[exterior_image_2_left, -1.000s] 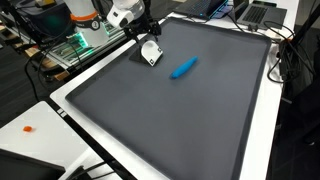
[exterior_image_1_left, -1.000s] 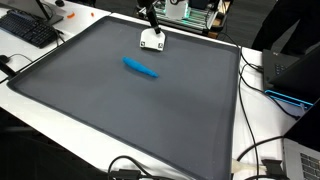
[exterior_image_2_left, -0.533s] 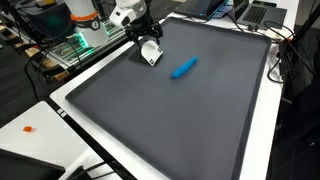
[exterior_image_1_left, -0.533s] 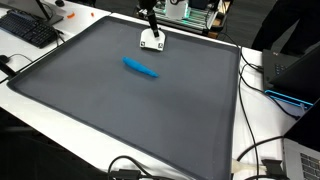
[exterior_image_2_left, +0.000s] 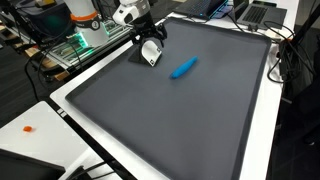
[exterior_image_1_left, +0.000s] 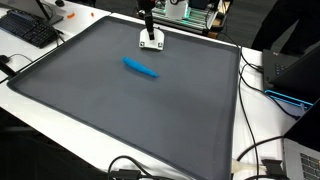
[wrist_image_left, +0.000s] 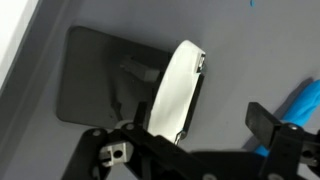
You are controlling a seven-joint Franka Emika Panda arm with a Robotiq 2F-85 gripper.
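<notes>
A white curved object stands on edge on the dark grey mat, near the mat's far edge. It shows in both exterior views. My gripper hangs right over it. The jaws are wide apart. The white object sits close to the left finger, and the right finger is well clear of it. A blue marker-like object lies on the mat a short way off. Its end shows at the right edge of the wrist view.
A white table border runs round the mat. A keyboard lies at one corner, and cables and a laptop are along one side. Electronics racks stand behind the arm. A small orange item lies on the border.
The gripper has straightened up slightly over the white object, and the object has stayed in the same place. The blue object has not moved.
</notes>
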